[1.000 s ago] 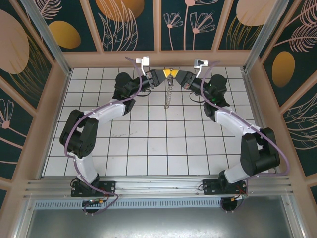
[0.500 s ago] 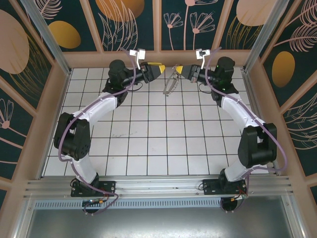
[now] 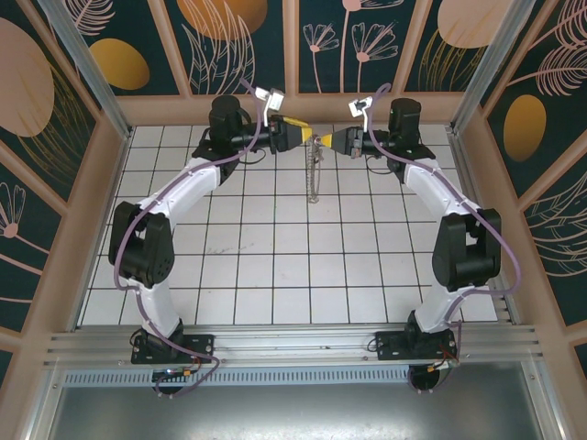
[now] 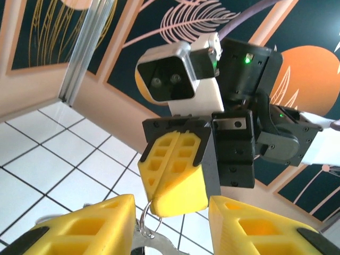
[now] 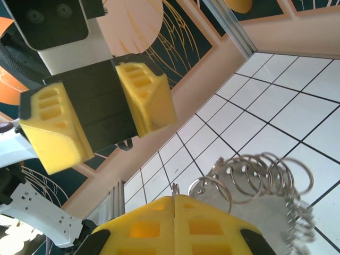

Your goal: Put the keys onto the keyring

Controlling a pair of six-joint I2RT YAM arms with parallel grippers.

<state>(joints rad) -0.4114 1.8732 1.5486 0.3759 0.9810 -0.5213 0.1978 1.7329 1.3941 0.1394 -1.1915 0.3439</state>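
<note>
A second ago the two pincers met nose to nose over the loop. Half a second ago they stood apart, with the chain swinging aslant. Now they have drawn close again above the far edge of the surface (image 3: 275, 266), and the keyring (image 3: 314, 174) hangs straight down between them over the back tiles. The right pincer (image 3: 329, 140) is pressed together, pinching the keyring's top ring. The left pincer (image 3: 298, 137) stands just beside it with its fingers (image 5: 146, 101) spread, gripping nothing. From the left wrist, that top ring shows whole above the bottom edge. From the right wrist, the lower links blur into a silver patch (image 5: 284, 220), perhaps a key blade, though I can't tell.
</note>
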